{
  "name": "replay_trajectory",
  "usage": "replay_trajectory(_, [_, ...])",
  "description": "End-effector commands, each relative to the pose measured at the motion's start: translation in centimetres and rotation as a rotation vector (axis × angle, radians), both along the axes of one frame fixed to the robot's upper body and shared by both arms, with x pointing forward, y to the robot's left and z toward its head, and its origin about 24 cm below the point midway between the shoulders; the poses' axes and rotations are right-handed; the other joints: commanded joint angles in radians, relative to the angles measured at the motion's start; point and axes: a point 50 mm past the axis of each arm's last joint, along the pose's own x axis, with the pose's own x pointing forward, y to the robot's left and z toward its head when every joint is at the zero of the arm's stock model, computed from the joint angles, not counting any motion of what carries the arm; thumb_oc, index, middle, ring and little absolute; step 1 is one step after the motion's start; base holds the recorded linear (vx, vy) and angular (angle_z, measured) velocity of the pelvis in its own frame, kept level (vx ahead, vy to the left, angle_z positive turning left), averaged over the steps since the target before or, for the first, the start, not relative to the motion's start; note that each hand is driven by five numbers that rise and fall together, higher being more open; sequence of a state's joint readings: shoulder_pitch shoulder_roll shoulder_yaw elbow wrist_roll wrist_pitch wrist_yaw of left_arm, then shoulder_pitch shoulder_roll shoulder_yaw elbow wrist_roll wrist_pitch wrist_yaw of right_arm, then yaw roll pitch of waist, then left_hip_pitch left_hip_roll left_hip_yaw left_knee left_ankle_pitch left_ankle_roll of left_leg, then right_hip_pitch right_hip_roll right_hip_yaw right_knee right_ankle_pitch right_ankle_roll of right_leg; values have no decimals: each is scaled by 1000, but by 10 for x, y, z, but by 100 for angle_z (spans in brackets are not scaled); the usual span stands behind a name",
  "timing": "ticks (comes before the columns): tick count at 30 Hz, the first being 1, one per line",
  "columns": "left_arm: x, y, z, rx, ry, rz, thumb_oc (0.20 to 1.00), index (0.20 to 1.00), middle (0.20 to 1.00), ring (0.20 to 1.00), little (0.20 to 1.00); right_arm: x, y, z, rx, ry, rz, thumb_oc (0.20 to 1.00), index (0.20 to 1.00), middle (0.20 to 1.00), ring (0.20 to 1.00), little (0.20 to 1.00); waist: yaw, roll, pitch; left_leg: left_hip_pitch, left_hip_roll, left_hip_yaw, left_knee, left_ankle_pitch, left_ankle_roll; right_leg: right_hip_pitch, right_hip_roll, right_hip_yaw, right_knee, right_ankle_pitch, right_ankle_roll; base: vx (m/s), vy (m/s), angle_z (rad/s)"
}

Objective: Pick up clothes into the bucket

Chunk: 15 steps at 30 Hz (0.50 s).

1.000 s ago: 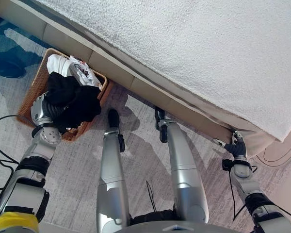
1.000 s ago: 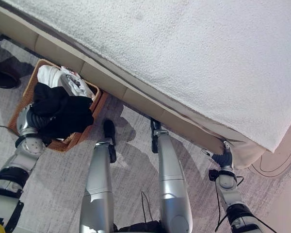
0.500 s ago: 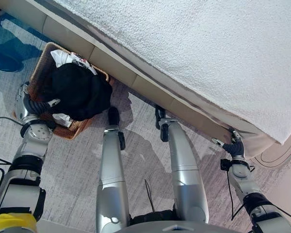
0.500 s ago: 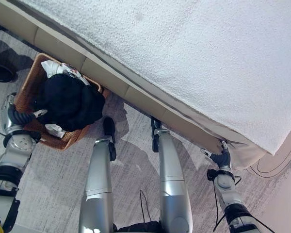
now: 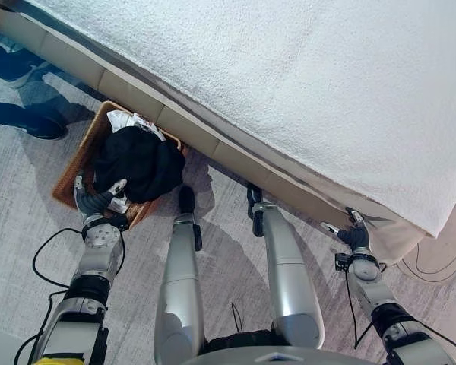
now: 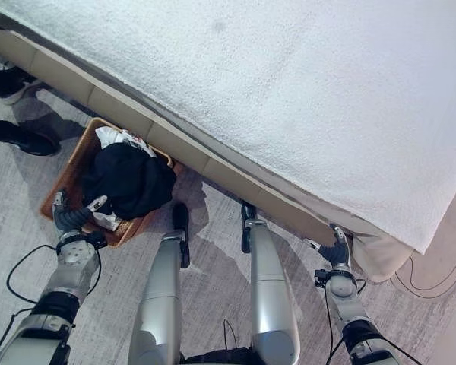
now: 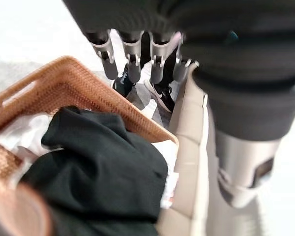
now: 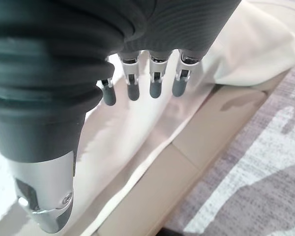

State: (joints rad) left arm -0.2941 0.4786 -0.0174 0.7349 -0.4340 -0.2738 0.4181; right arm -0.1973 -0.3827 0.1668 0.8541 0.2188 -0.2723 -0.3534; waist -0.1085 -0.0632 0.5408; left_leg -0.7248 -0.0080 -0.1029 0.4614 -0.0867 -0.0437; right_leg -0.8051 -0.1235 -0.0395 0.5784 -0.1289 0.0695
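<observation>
1. Spreading across most of the scene is a wide bed with a white textured cover [image 5: 311, 84] over a beige padded frame, and the robot is standing on the grey patterned carpet [image 5: 30, 251] alongside it.
2. Sitting on the carpet against the bed frame is the brown woven wicker basket [image 5: 70, 181], placed close so dropped garments are landing inside.
3. Lying heaped in the basket is the black bunched garment [image 5: 140, 163], covering a white printed cloth [image 5: 125, 120] that is peeking out at the far rim; the clothes are in their container.
4. Hanging by the basket's near rim is the left robot hand [image 5: 99, 196], fingers straight and holding nothing, apparently done releasing.
5. Hovering at the bed's corner is the right robot hand [image 6: 336, 251], fingers spread and empty, near the loose cream sheet [image 8: 152, 123].
6. Standing beyond the basket is a person's dark shoe [image 6: 32, 143].
</observation>
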Motion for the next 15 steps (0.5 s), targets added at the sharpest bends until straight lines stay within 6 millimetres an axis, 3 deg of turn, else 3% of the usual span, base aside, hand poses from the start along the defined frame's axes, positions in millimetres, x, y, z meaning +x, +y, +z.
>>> replay_trajectory(1, [-8,-10,-20,-164,-33,-64,1000,1000,1000,1000,1000,-10,-24,0,-56,39,-23,1000,1000,1000,1000,1000,-6,55,-21,92,-33,39,31,8,23,173,-33,15,-59,18,15,52,2,-2])
replay_trajectory(5, [-18,-39,-50,-267,43,-187,1000,1000,1000,1000,1000,-23,-19,-18,-29,136,0,1000,1000,1000,1000,1000,-3,61,-21,322,-27,38,-120,41,9,396,-25,-5,-197,59,28,77,-13,-2])
replay_trajectory(6, [-18,-39,-50,-267,42,-187,1000,1000,1000,1000,1000,-23,-19,-18,-29,135,0,1000,1000,1000,1000,1000,-3,61,-21,323,-27,38,-126,46,9,398,-25,-6,-203,63,28,98,-23,-3])
replay_trajectory(11, [-45,-64,-88,-303,208,-274,1000,1000,1000,1000,1000,-55,-12,-49,109,284,-20,1000,1000,1000,1000,1000,7,62,-134,472,-19,40,-256,69,1,544,-10,-26,-331,86,39,163,-49,0])
replay_trajectory(12, [-60,-70,-103,-313,286,-279,1000,1000,1000,1000,1000,-68,-8,-60,153,338,-29,1000,1000,1000,1000,1000,10,64,-180,517,-19,42,-292,70,-1,590,-5,-34,-373,93,41,167,-41,0])
replay_trajectory(15, [-73,-73,-115,-277,374,-315,1000,1000,1000,1000,1000,-80,-6,-69,166,399,-21,1000,1000,1000,1000,1000,16,67,-221,560,-20,41,-320,70,-1,634,3,-36,-412,98,44,156,-35,-2])
